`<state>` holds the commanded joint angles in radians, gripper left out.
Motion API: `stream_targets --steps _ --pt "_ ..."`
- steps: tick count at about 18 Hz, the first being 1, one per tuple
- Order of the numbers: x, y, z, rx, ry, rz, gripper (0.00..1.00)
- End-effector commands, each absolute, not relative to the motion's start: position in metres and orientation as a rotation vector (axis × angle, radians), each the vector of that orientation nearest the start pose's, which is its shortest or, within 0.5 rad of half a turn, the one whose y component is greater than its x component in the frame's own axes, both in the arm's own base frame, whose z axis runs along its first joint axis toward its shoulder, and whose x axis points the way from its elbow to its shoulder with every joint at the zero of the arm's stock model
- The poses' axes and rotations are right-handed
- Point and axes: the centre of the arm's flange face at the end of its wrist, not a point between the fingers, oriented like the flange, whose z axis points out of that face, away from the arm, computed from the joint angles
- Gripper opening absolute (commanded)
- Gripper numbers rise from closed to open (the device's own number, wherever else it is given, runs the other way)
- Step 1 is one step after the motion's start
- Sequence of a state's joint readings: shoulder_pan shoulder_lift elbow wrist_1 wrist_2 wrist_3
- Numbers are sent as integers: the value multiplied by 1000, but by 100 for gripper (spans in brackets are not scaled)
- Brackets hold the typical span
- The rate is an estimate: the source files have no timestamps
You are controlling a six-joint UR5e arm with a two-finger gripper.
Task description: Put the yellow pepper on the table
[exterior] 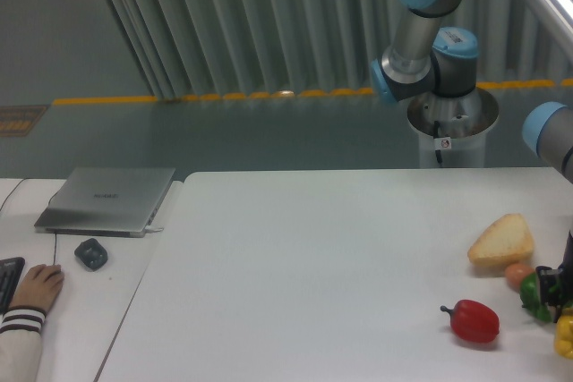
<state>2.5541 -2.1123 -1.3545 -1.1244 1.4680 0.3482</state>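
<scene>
Entering from the right edge of the view, the dark two-finger gripper (566,310) hangs low over the large plain white table (322,275), most of it cut off by the frame. Just below it, at the very right border, a small glossy bright-yellow toy pepper (564,335) shows as a partial rounded shape; whether the fingers are clamped on it or merely beside it I cannot tell, since the fingertips lie outside or at the edge of the picture. I also cannot tell whether the pepper touches the tabletop.

Partly hidden behind the gripper sits a glossy green toy pepper (530,293), with a small orange ball (517,274) touching its upper left side. A pale tan bread wedge (501,240) lies just above the ball. A glossy red toy pepper (473,321) with a short dark stem rests to the left of the green one, a little apart.

The silver and light-blue robot arm (430,33) rises from its round base behind the table.

On the narrower white desk (81,310) to the left lies a closed silver laptop (107,199) with a faint logo on its lid, too small to read. Near it sits a dark grey mouse (90,252), and a person's hand (36,286) in a striped cuff rests beside a black keyboard (9,279).
</scene>
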Motion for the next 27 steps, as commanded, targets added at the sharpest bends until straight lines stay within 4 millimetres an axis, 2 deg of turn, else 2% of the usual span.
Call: stream_targets --steps 1,2,3,8,17,19,22,24,27 --pt "-504 508 315 -2836 -925 -6 39" --pt "-503 508 317 -2836 -915 -2 63" --pt "-506 507 319 -2832 -908 9 100" --pt "-508 502 318 -2841 -933 97 100" --pt "-506 500 318 -2846 -928 100 100" --pt "-510 497 321 -2866 -912 179 100" --pt "-515 486 330 -2986 -752 366 100" --pt "-518 479 331 -3044 -655 408 100" --pt "-513 467 348 -3122 -450 412 100"
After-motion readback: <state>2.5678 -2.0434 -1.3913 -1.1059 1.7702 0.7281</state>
